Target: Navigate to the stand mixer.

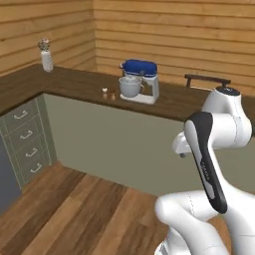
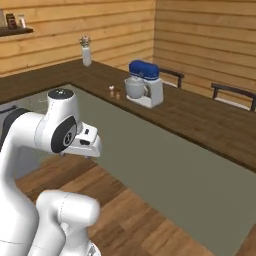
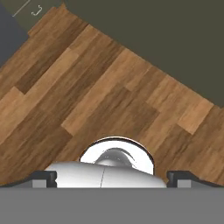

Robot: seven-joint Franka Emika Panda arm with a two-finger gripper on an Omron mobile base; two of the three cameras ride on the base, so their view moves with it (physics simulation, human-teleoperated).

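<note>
tiny items (image 1: 108, 92) beside stand mixer (image 1: 139, 81) unidentifiable

The stand mixer (image 1: 139, 81) stands on the dark wooden counter (image 1: 74, 84), its silver bowl under the blue head. Two small shakers (image 1: 108, 92) sit just left of the mixer; a white vase (image 1: 46, 56) stands far left of it.

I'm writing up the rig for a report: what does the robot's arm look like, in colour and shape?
The arm is glossy white, built of thick rounded segments with bulging joints. A long dark insert runs along one link, and a dark round cap tops a joint. In the hand view, two small dark fingertips show.
</note>
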